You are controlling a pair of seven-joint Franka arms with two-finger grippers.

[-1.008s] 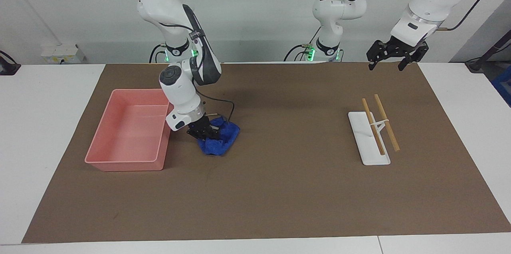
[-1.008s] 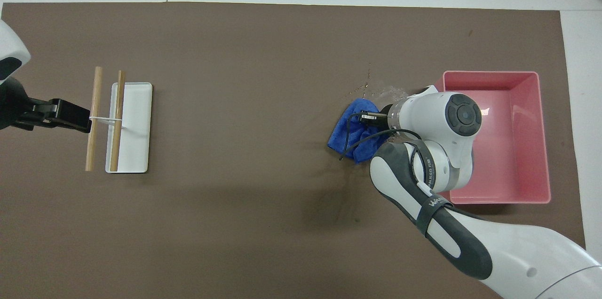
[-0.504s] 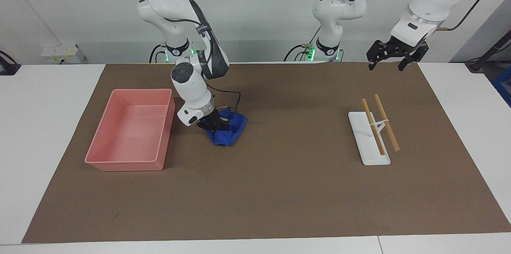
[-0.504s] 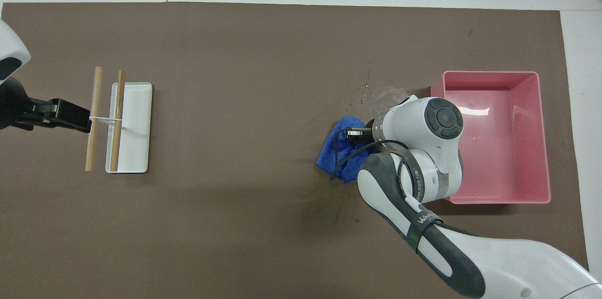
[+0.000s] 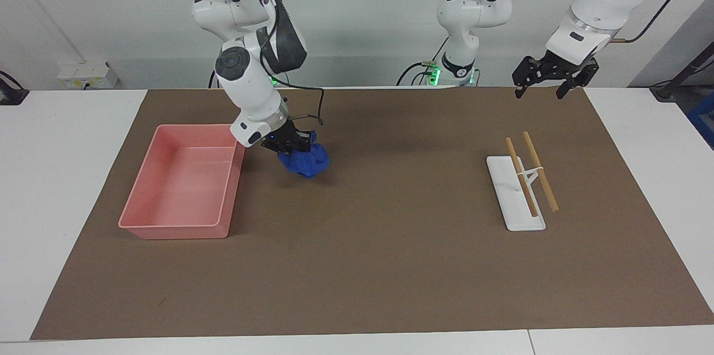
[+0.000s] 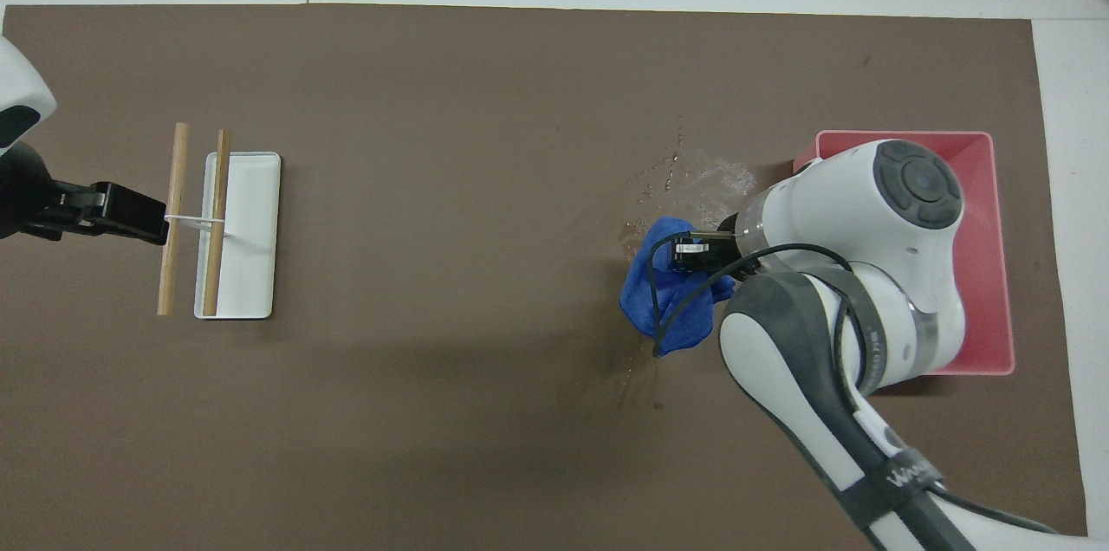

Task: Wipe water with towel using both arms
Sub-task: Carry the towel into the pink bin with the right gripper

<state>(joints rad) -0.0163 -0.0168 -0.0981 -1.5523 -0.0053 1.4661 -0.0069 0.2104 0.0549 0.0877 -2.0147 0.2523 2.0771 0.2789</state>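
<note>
The blue towel [image 5: 305, 163] hangs bunched from my right gripper [image 5: 290, 147], which is shut on it just above the brown mat, beside the pink tray [image 5: 184, 226]. In the overhead view the towel [image 6: 663, 301] and the right gripper [image 6: 693, 253] lie just nearer to the robots than a wet patch of water [image 6: 703, 178] on the mat. My left gripper [image 5: 539, 91] waits open in the air at the left arm's end, over the mat's end where the white tray lies. It also shows in the overhead view [image 6: 130, 216].
The pink tray [image 6: 988, 367] stands at the right arm's end, partly covered by the right arm. A white tray [image 5: 516, 221] with two wooden sticks [image 5: 539, 172] lies at the left arm's end. It also shows in the overhead view [image 6: 251, 222].
My right gripper has risen with the towel, lifting it off the mat into a hanging bunch and carrying it toward the robots. The left arm has not moved.
</note>
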